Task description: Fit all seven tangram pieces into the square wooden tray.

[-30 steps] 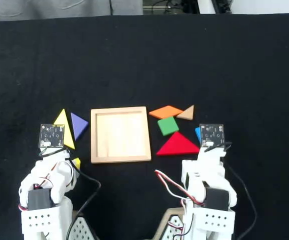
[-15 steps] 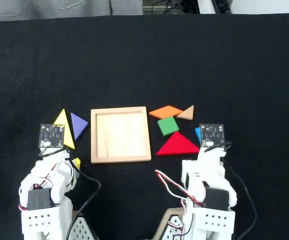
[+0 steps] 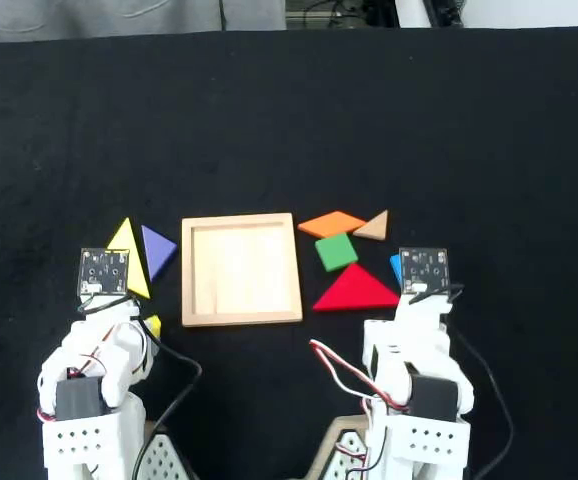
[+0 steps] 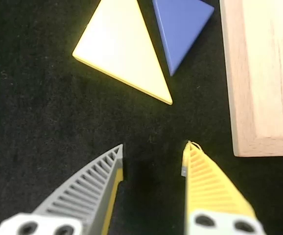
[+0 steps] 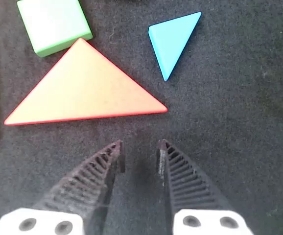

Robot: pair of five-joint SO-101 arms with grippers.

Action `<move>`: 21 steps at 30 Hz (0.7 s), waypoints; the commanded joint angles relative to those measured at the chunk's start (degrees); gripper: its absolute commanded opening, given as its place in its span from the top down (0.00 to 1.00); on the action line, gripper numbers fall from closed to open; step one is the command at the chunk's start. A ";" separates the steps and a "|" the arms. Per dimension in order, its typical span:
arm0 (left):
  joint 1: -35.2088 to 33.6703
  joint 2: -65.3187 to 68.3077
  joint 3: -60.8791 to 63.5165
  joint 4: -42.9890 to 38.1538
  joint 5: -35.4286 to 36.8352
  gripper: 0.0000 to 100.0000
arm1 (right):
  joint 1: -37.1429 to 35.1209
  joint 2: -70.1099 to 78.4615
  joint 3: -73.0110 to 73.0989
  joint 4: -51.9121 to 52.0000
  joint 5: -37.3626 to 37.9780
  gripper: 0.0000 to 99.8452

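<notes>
Tray (image 3: 188,270) of wood sits mid-table between the arms. Red triangle (image 3: 354,291) lies just right of it, and yellow triangle (image 4: 122,46) and blue triangle (image 4: 180,24) lie to its left (narrowly apart). Orange parallelogram (image 3: 332,224), green square (image 3: 335,251), tan triangle (image 3: 373,227) and cyan triangle (image 5: 173,36) lie right. Left gripper (image 4: 154,147) is released over cloth. Right gripper (image 5: 140,144) is parted, empty, near the red triangle.

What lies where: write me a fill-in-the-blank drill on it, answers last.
The larger triangle ahead of the left gripper is ___.
The big triangle ahead of the right gripper is ___.
The square piece beside it is ___.
Missing: yellow, red, green.
</notes>
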 commanded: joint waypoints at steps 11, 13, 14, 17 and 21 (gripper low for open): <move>14.02 -0.62 1.10 -20.92 -0.44 0.79 | -1.41 -4.62 -0.04 -25.85 -0.26 0.88; 14.81 -0.62 1.01 -27.25 -0.44 0.80 | -2.20 -4.62 -0.04 -27.78 -0.26 0.88; 14.81 -0.62 1.01 -29.71 -0.44 0.80 | -3.16 -4.62 -0.04 -28.13 -0.26 0.88; 14.90 -0.18 1.10 -30.15 -0.44 0.80 | -6.77 -4.26 -0.04 -28.13 -0.26 0.88; 13.41 -0.53 1.10 -22.07 -2.29 0.79 | -11.43 -4.26 -0.04 -26.37 -0.26 0.88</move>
